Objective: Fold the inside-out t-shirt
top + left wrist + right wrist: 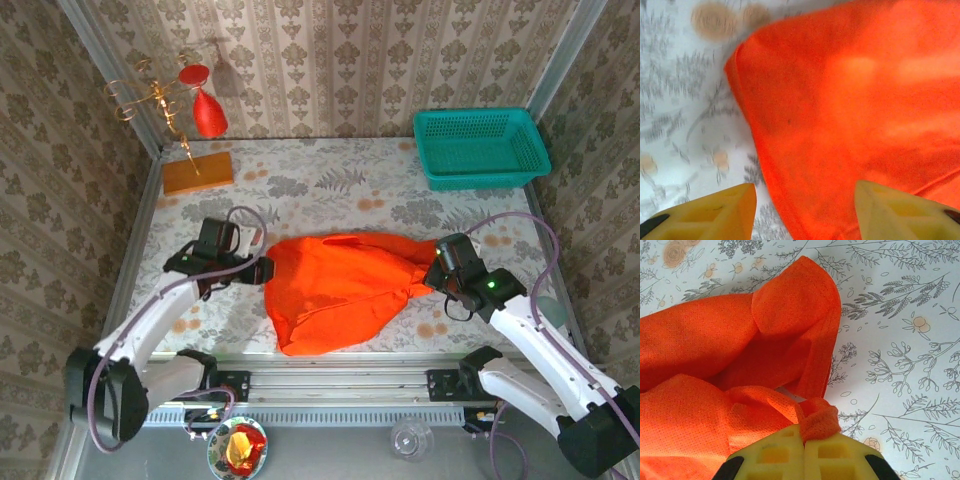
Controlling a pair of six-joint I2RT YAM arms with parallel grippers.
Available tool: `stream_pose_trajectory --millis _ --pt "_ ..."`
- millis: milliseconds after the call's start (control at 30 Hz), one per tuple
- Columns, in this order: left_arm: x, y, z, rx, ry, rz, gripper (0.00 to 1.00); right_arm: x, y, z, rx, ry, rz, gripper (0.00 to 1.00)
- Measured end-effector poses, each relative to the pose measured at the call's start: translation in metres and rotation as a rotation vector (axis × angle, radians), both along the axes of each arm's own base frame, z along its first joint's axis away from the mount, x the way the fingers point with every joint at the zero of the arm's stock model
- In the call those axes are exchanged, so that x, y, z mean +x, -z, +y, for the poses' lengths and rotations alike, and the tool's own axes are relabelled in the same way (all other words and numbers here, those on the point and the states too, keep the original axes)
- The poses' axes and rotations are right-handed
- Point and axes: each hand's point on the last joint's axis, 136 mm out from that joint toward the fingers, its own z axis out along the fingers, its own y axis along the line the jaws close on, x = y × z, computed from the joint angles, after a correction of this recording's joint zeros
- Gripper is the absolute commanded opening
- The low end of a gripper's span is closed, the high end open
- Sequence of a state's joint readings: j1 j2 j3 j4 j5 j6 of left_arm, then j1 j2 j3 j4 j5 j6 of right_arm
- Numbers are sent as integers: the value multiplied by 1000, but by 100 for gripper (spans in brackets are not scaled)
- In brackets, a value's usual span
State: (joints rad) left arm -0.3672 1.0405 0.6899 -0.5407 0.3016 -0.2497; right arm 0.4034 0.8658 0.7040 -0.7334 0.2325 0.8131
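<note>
Inside-out t-shirt [345, 290]: crumpled at near centre of table [330, 185]. Right gripper [805, 440]: clamped on a bunched fold, probably to draw the cloth taut. Left gripper [804, 195]: fingers apart, straddling the shirt's left edge, seemingly ready to pinch. Teal basket [480, 148], wooden block [197, 172], red ornament [208, 112]: far side, well apart, no obstruction

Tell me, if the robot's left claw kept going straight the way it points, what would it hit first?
Most likely the bright orange-red cloth t-shirt: it lies right ahead of the open left gripper, filling most of the gap between its yellow fingers. How close is unclear.
</note>
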Motion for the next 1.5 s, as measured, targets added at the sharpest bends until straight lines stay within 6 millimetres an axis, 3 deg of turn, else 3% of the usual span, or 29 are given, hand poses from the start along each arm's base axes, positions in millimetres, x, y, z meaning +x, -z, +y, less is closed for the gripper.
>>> stream_pose_trajectory --millis 233,467,633,967,1033,1100,1200,1333,1500 --pt "-53 39 -4 -71 -145 206 63 0 3 0 0 -2 10 0" --pt "-89 79 0 -113 -263 393 52 -1 4 2 4 -6 14 0" --pt "-92 83 -8 -169 -281 421 45 -1 7 5 13 -16 33 0" --pt "-80 83 -19 -244 -298 400 0 7 -10 14 56 -35 -4 0" --pt "-75 78 -19 -243 -291 370 0 9 -17 16 65 -41 -17 0" --pt "-64 63 -20 -253 -287 313 0 12 -29 19 75 -52 -38 0" --pt "-32 11 -23 -308 -274 154 0 23 -63 24 80 -78 -96 0" --pt "22 -97 -11 -397 -272 -128 0 40 -131 31 83 -125 -218 0" --pt "63 -269 21 -426 -229 -487 0 57 -225 41 110 -179 -403 0"
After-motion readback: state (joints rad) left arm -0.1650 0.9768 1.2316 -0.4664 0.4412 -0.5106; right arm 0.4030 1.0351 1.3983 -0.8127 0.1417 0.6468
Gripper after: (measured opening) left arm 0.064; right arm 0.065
